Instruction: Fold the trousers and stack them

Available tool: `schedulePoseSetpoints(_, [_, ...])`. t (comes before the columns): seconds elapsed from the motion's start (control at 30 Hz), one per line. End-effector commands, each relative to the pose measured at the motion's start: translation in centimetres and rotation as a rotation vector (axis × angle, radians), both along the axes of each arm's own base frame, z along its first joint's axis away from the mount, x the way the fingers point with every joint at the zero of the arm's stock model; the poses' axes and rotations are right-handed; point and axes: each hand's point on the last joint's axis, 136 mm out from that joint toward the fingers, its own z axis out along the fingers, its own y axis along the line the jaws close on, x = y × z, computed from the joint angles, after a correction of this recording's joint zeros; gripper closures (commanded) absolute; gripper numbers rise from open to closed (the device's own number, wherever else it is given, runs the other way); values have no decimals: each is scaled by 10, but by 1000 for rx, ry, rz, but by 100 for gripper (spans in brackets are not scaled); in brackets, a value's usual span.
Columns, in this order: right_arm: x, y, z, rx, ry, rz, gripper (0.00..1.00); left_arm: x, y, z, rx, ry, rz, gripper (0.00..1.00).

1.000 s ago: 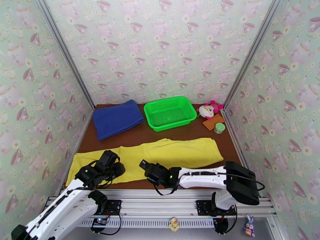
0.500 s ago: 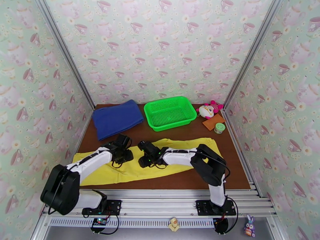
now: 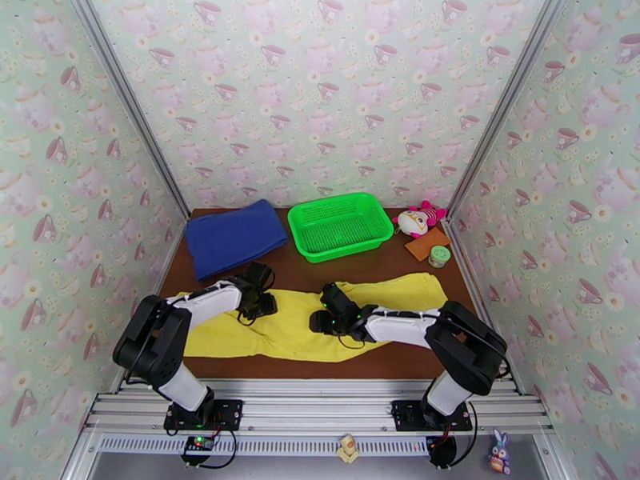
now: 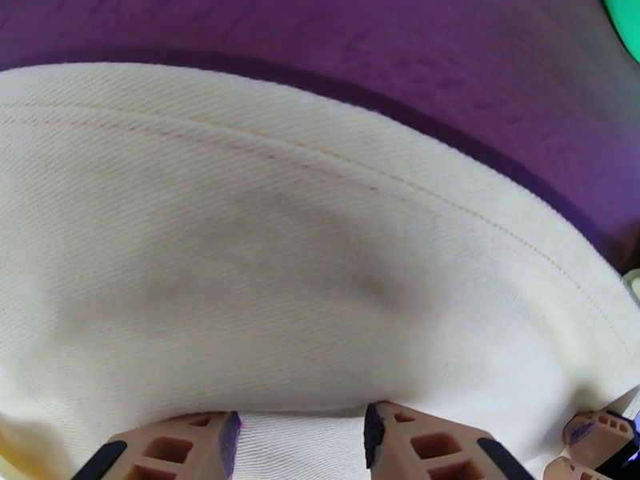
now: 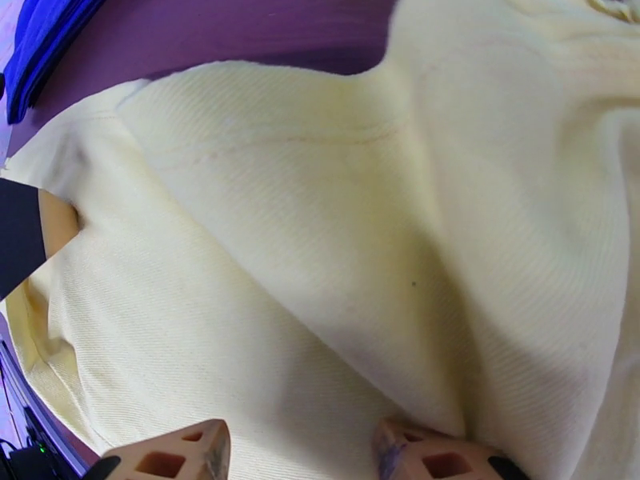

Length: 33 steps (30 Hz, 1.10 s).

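The yellow trousers [image 3: 384, 302] lie lengthwise across the brown table [image 3: 296, 270], rumpled in the middle. My left gripper [image 3: 258, 296] rests low on the left half of the cloth. The right gripper [image 3: 326, 312] sits on it near the middle. In the left wrist view the trousers [image 4: 320, 258] bulge ahead of my left gripper [image 4: 300, 430], whose jaws stand apart with cloth lying across the gap. The right wrist view shows creased trousers [image 5: 320, 234] before the right gripper [image 5: 300, 446], jaws likewise apart. Neither gripper visibly pinches a fold.
A folded dark blue cloth [image 3: 234, 236] lies at the back left, and a green basket [image 3: 382, 226] stands at the back centre. A plush toy [image 3: 420, 219], a brown card [image 3: 426, 246] and a small jar [image 3: 438, 256] sit at the back right. Patterned walls enclose the table.
Both grippers have moved from the trousers' near edge out onto the cloth, away from the bases. The trousers' left end has drawn in to the right, and the middle has rumpled.
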Motion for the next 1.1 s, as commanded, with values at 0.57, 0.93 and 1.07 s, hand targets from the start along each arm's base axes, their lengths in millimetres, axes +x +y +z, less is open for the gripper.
schedulePoseSetpoints(0.57, [49, 32, 63, -239, -195, 157, 45, 36, 30, 23, 207, -62, -84, 51])
schedulePoseSetpoints(0.93, [70, 84, 12, -16, -42, 272, 45, 0, 39, 24, 224, 90, -87, 51])
schedulePoseSetpoints(1.07, [74, 76, 0, -43, -31, 247, 45, -37, 38, 26, 161, 159, -85, 51])
